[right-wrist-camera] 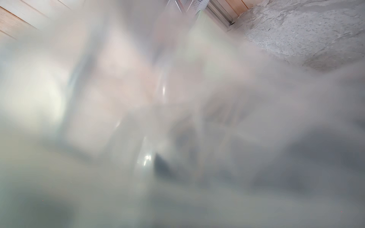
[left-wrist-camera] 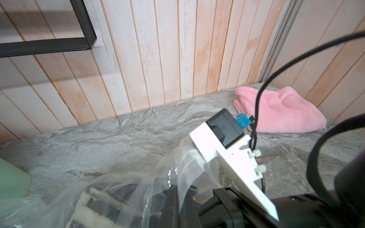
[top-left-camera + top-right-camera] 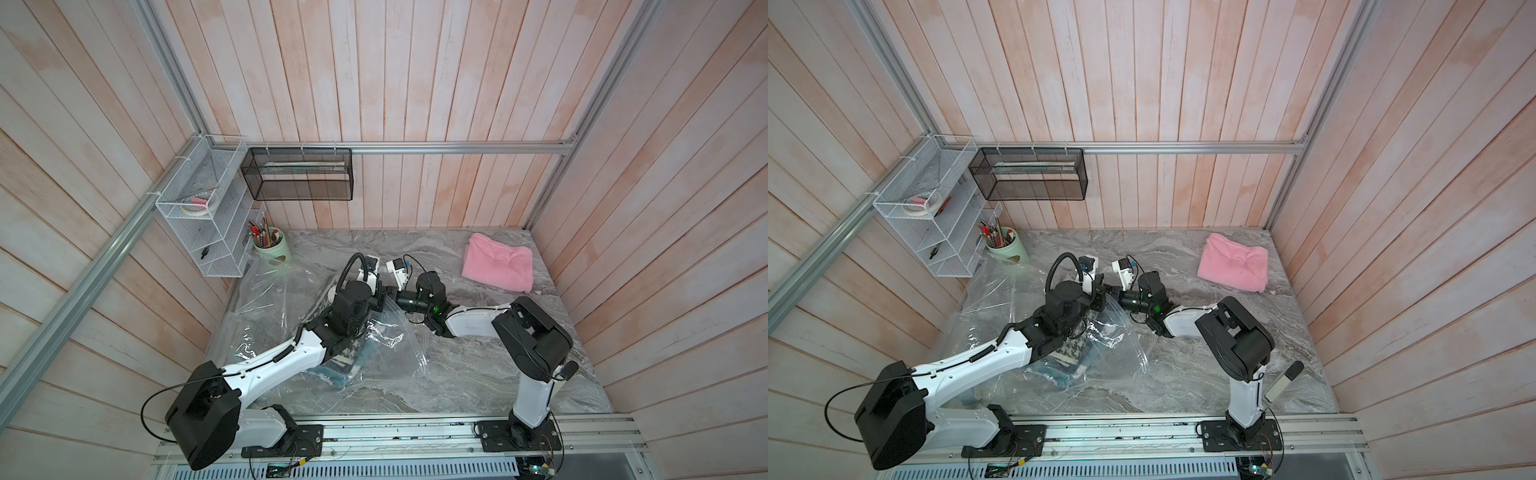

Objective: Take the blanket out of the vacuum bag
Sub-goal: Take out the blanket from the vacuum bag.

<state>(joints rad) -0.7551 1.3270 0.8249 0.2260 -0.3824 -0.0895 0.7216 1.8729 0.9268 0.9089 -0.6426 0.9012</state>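
Left tool [image 2: 178, 190] and right tool [image 3: 388, 292] clamp vacuum bag [image 3: 270, 299].

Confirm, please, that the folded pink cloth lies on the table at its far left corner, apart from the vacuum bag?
Not left: the folded pink cloth lies at the far right corner of the table, apart from the vacuum bag, as both top views show.
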